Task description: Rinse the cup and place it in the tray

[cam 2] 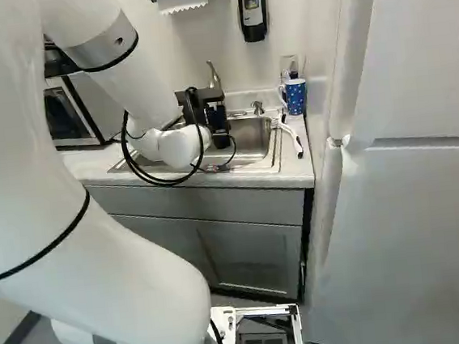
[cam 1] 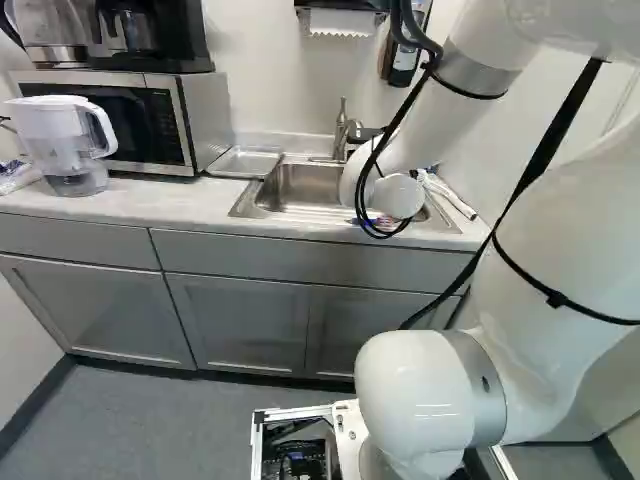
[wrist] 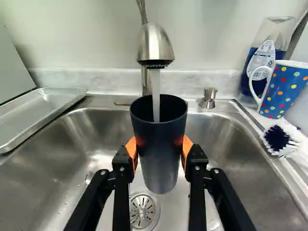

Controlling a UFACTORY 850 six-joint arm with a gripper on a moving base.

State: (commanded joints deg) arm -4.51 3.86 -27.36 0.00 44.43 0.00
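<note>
Dark grey and tapered, the cup stands upright in mid-air over the sink, directly under the faucet head, and a stream of water falls into its open mouth. The gripper is clamped on it, an orange pad pressed to each side. The drain shows below, beyond the cup's base.

So the rinse is under way, I judge, with water reaching the inside. What is left is to finish rinsing, tip the water out over the basin, and carry the cup to the metal tray, which lies beside the sink. In the left base view that tray sits between the microwave and the basin.

The faucet head is the nearest obstacle: lifting straight up would likely knock the rim against it, so the cup should first come out from under the spout. The microwave next to the tray may crowd the arm on the way down. Across the sink from the tray are a spotted mug, a bottle of blue liquid and a brush, all off that route. The base views mostly hide the cup behind the arm, so its water level seems impossible to judge.
</note>
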